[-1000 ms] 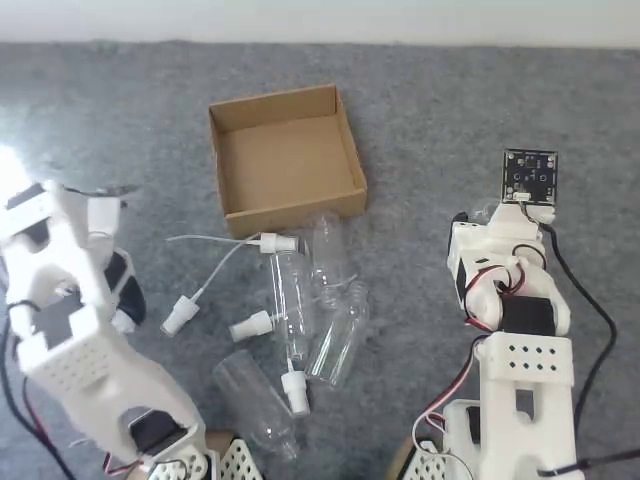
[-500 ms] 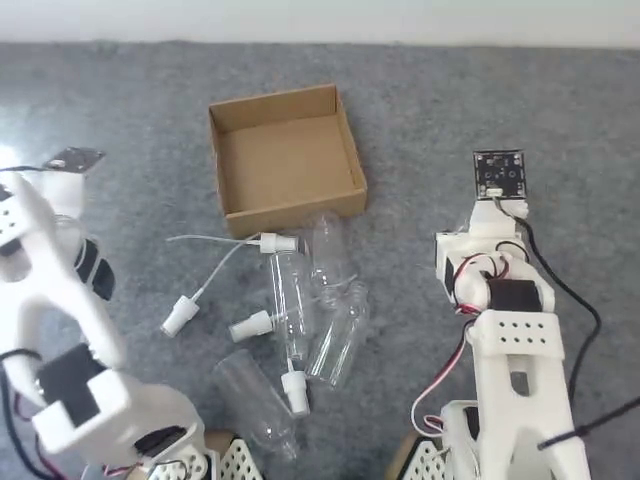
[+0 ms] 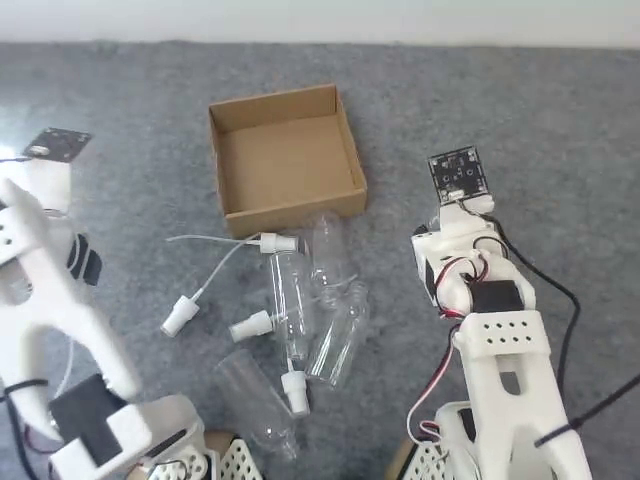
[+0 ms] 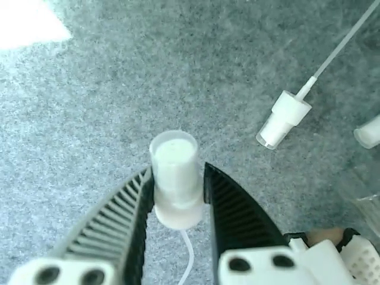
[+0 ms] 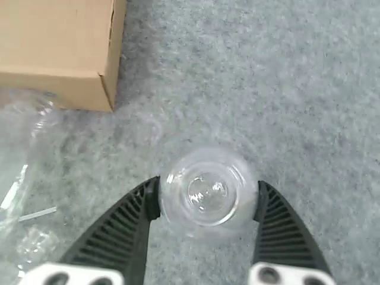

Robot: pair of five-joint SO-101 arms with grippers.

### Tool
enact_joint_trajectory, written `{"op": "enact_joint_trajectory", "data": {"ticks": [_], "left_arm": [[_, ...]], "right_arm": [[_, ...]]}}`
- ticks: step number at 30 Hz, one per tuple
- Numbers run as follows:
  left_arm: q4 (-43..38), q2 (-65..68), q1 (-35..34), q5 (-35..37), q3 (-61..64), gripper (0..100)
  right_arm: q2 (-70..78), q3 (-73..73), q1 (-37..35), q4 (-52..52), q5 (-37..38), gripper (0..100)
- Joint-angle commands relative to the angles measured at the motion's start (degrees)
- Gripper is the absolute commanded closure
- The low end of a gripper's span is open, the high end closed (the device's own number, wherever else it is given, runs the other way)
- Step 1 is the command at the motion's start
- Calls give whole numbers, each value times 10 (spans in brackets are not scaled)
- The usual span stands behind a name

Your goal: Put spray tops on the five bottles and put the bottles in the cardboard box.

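Grey carpet (image 3: 520,100), cardboard box (image 3: 292,208) seen overhead, left claw (image 4: 177,173) gripping spray top (image 4: 174,157), right claw (image 5: 208,184) gripping bottle (image 5: 208,199)

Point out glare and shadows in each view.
Left wrist view: a washed-out white patch on the carpet, beyond the spray top. Right wrist view: the cardboard box shades the carpet beside it; the clear bottle glints. High view: soft, even light.

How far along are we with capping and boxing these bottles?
Done: nothing; the cardboard box is empty. In hand: the left gripper holds a spray top, the right gripper a bottle. Left: cap that one, cap the other bottles lying among loose spray tops on the table, box all five.
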Motion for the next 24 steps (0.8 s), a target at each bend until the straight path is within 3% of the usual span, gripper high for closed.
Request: {"op": "enact_joint_trajectory", "data": {"ticks": [1,24], "left_arm": [[7,-45,-3,16,-2,985],[9,-76,-3,19,-2,985]], "right_arm": [[3,14,-13,-58,18,848],[22,91,-42,-186,14,848]]}}
